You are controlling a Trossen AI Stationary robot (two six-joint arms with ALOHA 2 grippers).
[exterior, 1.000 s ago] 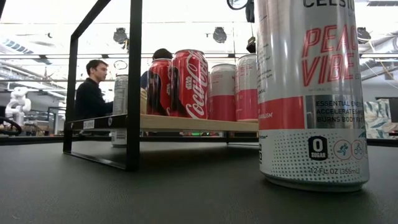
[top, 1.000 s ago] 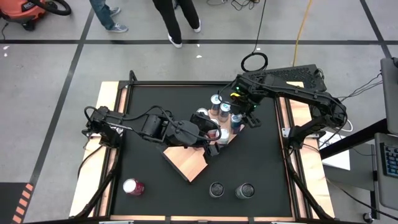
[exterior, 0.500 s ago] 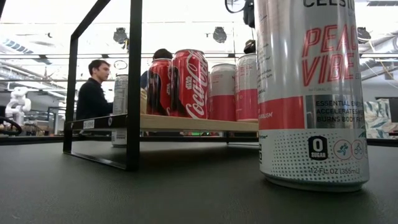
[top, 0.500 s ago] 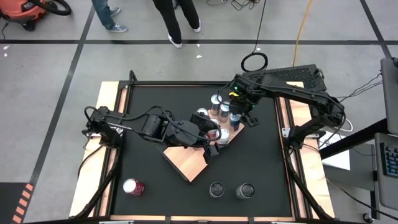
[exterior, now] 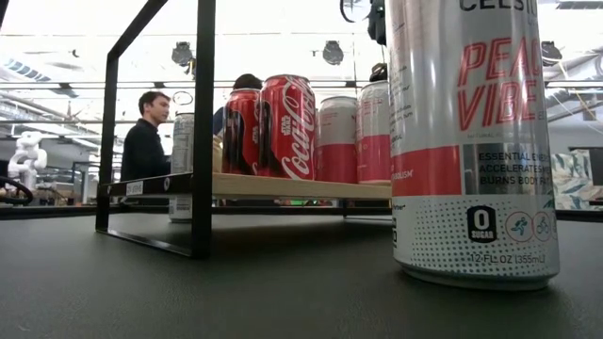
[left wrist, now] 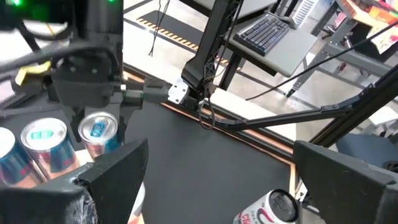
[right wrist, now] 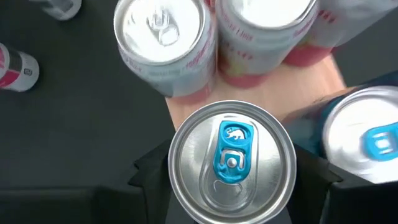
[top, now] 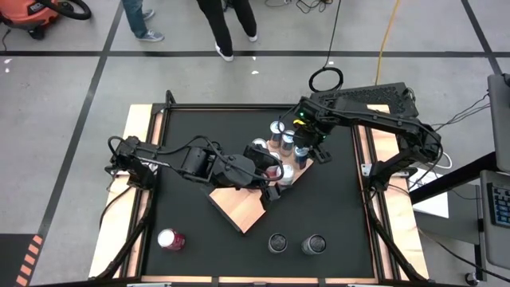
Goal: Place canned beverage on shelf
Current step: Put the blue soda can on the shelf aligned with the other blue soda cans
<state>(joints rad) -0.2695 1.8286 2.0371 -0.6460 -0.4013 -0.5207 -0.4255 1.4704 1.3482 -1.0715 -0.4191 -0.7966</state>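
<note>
Canned beverage [right wrist: 231, 163], blue-tabbed, is being gripped between the right gripper [top: 301, 150] fingers over the shelf [top: 239, 209] edge beside shelved cans [right wrist: 163, 43], seemingly for placement; left gripper [top: 267, 179] is being held spread nearby.

The left arm [top: 223, 169] hides much of the shelf [top: 243, 209] from above.
</note>
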